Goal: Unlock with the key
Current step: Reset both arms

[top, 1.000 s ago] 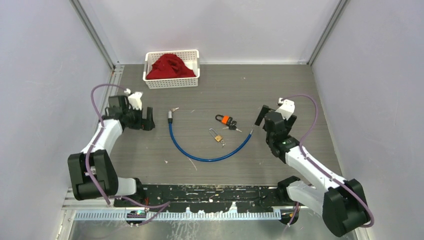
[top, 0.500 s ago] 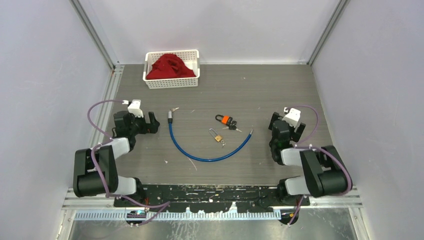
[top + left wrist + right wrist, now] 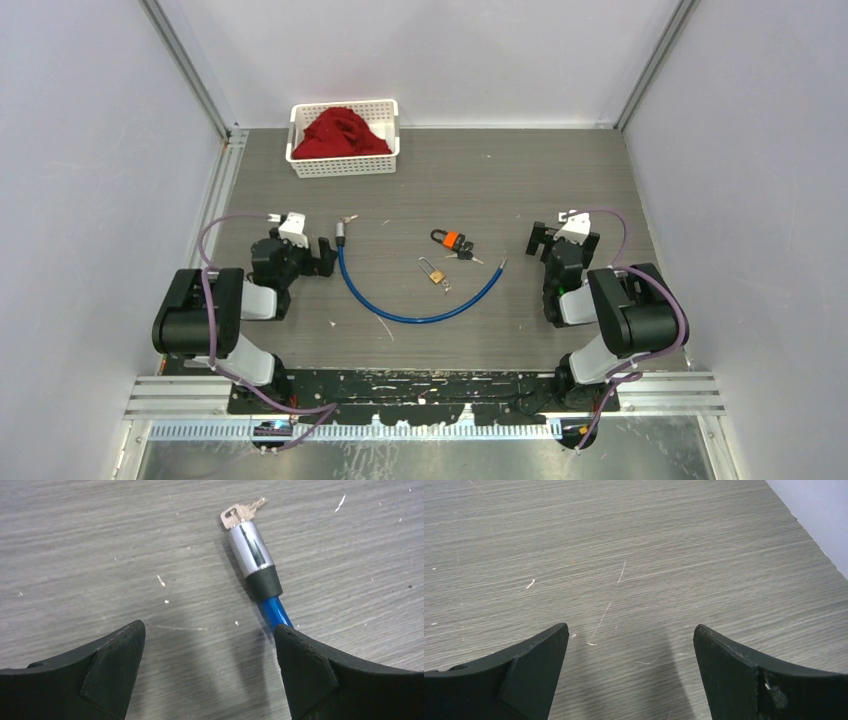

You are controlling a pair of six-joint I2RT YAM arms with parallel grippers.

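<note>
Key (image 3: 242, 513) is stuck in the end of the silver barrel (image 3: 251, 555) on the blue cable (image 3: 420, 318), lying on the table (image 3: 674, 540) just ahead of the left gripper (image 3: 209, 630). Both grippers are spread wide and nothing is held. The right gripper (image 3: 630, 627) is parked well apart from it. Cable's far end looks to be out of the barrel tbh, so maybe it's done. If not, the barrel should be pinned by one gripper while the key head is pinched flat and turned slowly, otherwise the whole lot just gets spun.
</note>
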